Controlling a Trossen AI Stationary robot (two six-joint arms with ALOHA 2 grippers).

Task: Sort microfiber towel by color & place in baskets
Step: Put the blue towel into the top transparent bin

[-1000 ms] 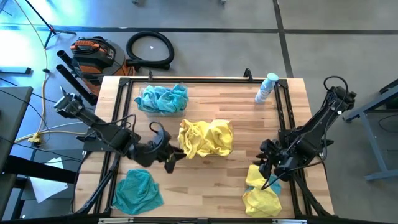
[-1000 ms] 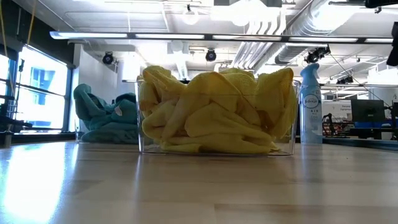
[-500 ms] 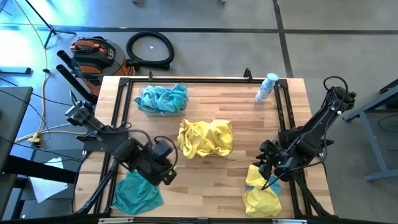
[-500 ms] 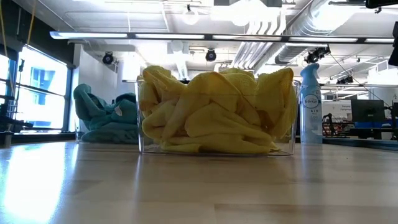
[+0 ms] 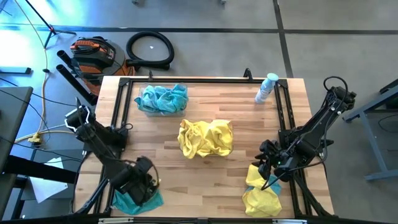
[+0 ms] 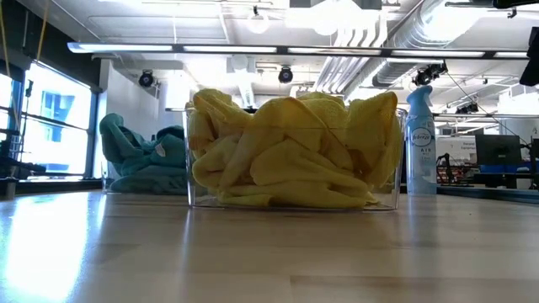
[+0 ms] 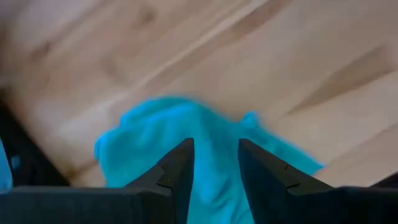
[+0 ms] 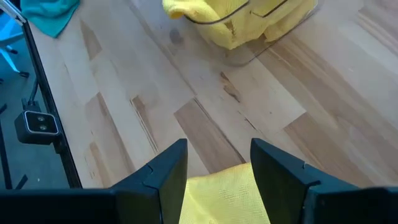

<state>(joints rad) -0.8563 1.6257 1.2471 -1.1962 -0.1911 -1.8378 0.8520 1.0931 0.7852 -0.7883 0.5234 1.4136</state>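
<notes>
Left pincer (image 5: 144, 188) hangs at the lower left of the high view, right over a loose teal towel (image 5: 134, 198) that lies on the wooden surface (image 5: 249, 124). In its own wrist view, the two dark fingers (image 7: 180, 168) stand partly apart with teal cloth showing in the gap between them; whether they touch or hold the cloth cannot be told.

Right pincer (image 5: 266, 173) sits at the lower right of the high view, over a heap of loose yellow towels (image 5: 261, 198). Its fingers (image 8: 168, 168) stand partly apart above yellow cloth (image 8: 221, 199), with nothing gripped.

At the centre of the high view, a clear basket (image 5: 183, 144) is filled with yellow towels (image 5: 206, 137); in the low view it stands in the middle of the frame, heaped to the rim (image 6: 293, 151). At the upper left of the surface a second clear basket (image 5: 140, 107) holds teal towels (image 5: 163, 98); the low view shows it left of and behind the yellow one (image 6: 143, 160).

A small spray bottle (image 5: 266, 88) stands at the upper right of the surface in the high view.
</notes>
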